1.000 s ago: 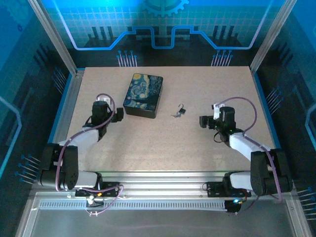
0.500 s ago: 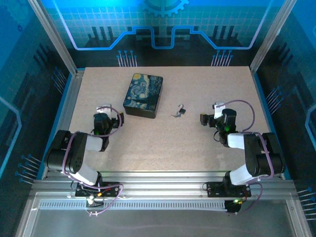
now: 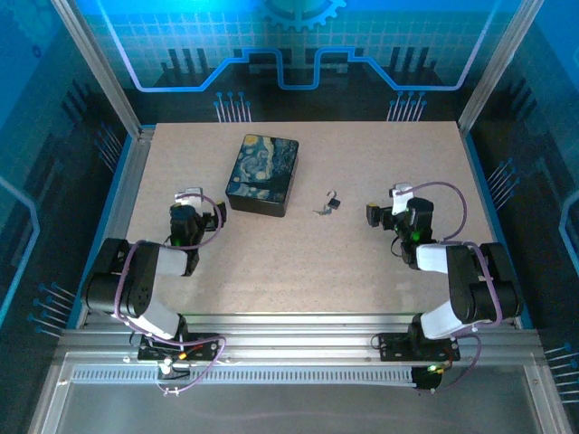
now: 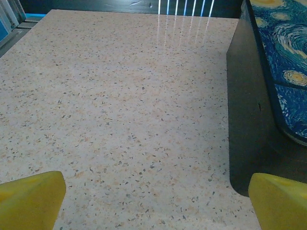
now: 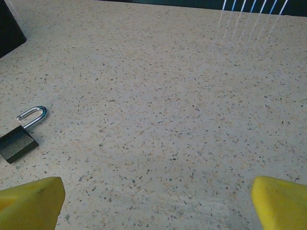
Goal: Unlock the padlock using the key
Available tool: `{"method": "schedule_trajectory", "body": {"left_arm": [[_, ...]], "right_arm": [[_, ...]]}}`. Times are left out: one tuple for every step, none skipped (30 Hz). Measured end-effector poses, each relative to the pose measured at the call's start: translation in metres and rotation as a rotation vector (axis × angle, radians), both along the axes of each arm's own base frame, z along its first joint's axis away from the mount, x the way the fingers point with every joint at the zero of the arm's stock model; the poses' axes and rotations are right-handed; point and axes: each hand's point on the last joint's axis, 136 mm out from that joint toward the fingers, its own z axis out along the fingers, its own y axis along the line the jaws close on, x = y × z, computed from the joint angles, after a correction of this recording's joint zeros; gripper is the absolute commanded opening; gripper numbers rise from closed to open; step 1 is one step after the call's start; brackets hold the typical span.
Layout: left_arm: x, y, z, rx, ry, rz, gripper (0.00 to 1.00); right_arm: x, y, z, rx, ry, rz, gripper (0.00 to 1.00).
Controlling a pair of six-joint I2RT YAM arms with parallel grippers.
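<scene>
Right gripper jaws apart, empty; left gripper same, beside box. Padlock at left edge of right wrist frame, key just lower left of it in top view. Risk: thin flat key skids or slips when pinched, knocking padlock away.

light: bluish, dim | glare: streaks on table (far edge) | sharp

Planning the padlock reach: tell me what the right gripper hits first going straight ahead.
Likely nothing: bare table lies ahead of the right gripper as far as shown; the padlock sits left of that line.
</scene>
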Motion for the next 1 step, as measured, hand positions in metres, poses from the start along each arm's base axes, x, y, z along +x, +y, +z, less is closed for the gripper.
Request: {"method": "schedule_trajectory", "body": {"left_arm": [[0.0, -0.0001, 0.0, -0.001, 0.0, -0.001, 0.99]], "right_arm": [[0.0, 0.0001, -0.0001, 0.0, 0.0, 0.0, 1.0]]}}
